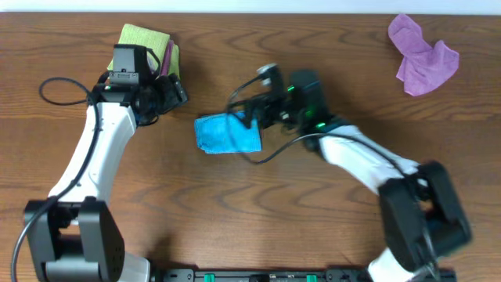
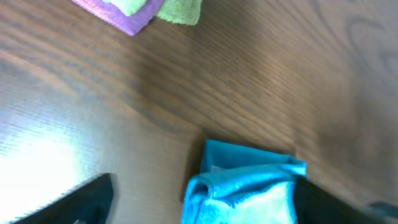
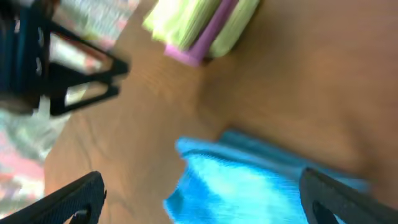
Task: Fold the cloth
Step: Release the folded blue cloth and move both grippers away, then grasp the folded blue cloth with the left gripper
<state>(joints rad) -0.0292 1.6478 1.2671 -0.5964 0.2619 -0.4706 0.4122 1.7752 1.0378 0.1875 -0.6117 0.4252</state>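
Observation:
The sky-blue cloth (image 1: 227, 133) lies folded into a small rectangle on the wooden table (image 1: 258, 204), left of centre. My right gripper (image 1: 249, 117) is open at the cloth's right edge. In the right wrist view its spread fingers (image 3: 202, 180) straddle the cloth (image 3: 249, 186), and I cannot tell whether they touch it. My left gripper (image 1: 177, 91) is open and empty, up and left of the cloth. In the left wrist view the cloth (image 2: 242, 183) shows its layered folded edge between the open fingers (image 2: 204, 190).
A folded lime-green cloth (image 1: 147, 41) with a purple cloth tucked in it lies at the back left, behind the left wrist; it also shows in the left wrist view (image 2: 180, 9) and the right wrist view (image 3: 199, 25). A crumpled lilac cloth (image 1: 423, 56) lies at the back right.

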